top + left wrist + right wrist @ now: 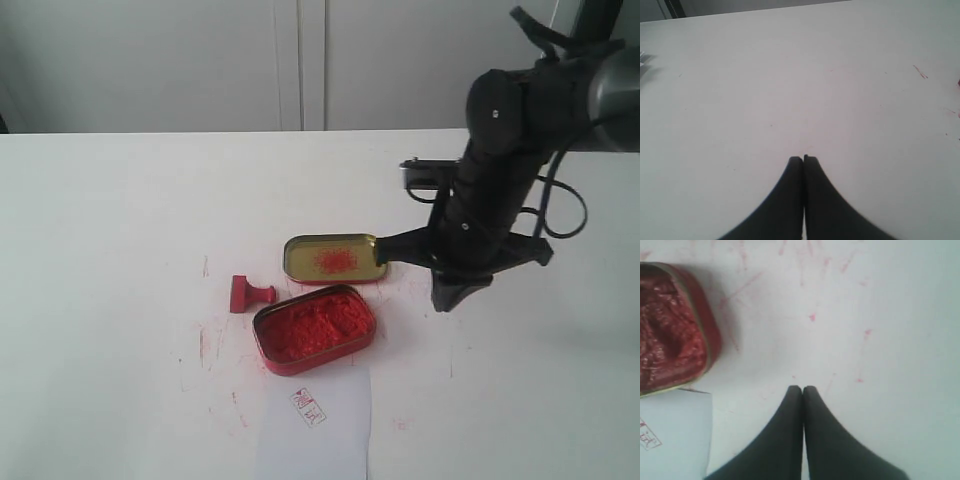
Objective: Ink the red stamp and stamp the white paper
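Observation:
The red stamp [250, 293] lies on its side on the white table, just left of the rectangular red tin of ink paste [314, 329]. In front of the tin lies the white paper [320, 430], bearing one red imprint [308, 407]. My right gripper [447, 297] hangs shut and empty over bare table to the right of the tin, apart from it. The right wrist view shows its closed tips [802, 388], with the tin [675, 330] and a corner of the paper [672, 435] off to one side. The left gripper [803, 158] is shut and empty over bare table; the exterior view does not show it.
The gold-lined tin lid [334, 258] with red smears lies behind the tin, close to the right arm's wrist. Red ink specks and streaks [205, 340] mark the table around the tin. A pale wall stands behind the table's far edge.

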You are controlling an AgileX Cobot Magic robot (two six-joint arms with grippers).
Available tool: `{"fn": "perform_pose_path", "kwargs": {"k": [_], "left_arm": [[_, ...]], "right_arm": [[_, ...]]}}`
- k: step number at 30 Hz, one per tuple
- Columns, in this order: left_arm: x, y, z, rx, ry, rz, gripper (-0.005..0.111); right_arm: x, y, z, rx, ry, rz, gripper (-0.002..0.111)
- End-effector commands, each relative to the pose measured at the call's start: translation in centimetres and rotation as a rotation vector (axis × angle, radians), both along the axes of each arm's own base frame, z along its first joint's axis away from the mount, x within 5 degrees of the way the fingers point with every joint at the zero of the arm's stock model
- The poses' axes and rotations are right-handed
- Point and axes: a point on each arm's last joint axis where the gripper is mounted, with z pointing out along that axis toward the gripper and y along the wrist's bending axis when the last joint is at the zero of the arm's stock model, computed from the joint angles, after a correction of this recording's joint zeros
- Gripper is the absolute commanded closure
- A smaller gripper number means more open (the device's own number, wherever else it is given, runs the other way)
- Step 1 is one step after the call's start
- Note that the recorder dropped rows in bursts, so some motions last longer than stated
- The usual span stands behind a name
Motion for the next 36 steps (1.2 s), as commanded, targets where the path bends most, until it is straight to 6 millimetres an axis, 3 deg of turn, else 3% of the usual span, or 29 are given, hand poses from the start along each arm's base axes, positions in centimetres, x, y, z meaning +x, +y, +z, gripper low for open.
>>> {"fn": "perform_pose_path", "kwargs": {"k": [1, 11, 27, 36], "left_arm": [[0.0, 0.0, -0.1, -0.009, 0.001, -0.002, 0.107], [0.0, 0.0, -0.1, -0.009, 0.001, -0.002, 0.107], [0.0, 0.0, -0.1, -0.009, 0.001, -0.002, 0.107], [0.0, 0.0, -0.1, -0.009, 0.001, -0.002, 0.107]], "right_arm": [[-0.7, -3.4, 0.6, -0.011, -0.018, -0.059, 0.108], [-2.4, -8.6, 1.4, -0.018, -0.032, -0.171, 0.108], [-6.1, -9.8, 2.1, -0.065, -0.143, -0.121, 0.108], [-9.5, -10.2, 6.0, -0.016, -0.339, -0.136, 0.108]]}}
